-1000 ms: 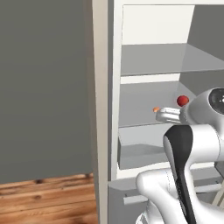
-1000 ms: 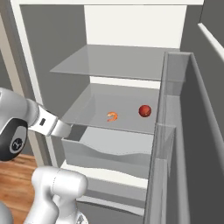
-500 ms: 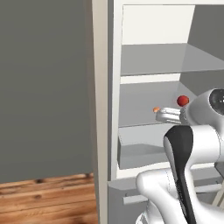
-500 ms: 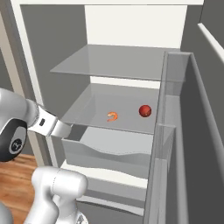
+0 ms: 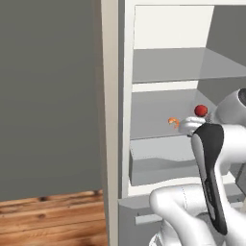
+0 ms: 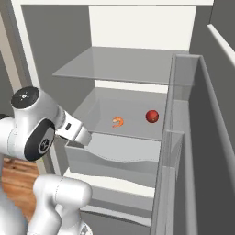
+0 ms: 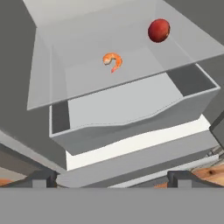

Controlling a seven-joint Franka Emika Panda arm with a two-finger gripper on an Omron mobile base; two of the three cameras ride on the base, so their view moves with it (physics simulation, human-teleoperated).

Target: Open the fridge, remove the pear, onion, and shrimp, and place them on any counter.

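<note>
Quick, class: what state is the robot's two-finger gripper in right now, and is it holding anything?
Gripper: open, holding nothing, short of the small dark-red round onion and the tiny orange curled shrimp.

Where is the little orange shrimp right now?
The shrimp lies on the middle grey shelf of the open fridge, just left of the red onion in the right base view, above the grey drawer.

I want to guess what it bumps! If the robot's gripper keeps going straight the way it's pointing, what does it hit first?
Probably the grey drawer in the open fridge. The open gripper aims about there; shrimp and onion sit higher on the shelf. Depth is hard to judge.
</note>
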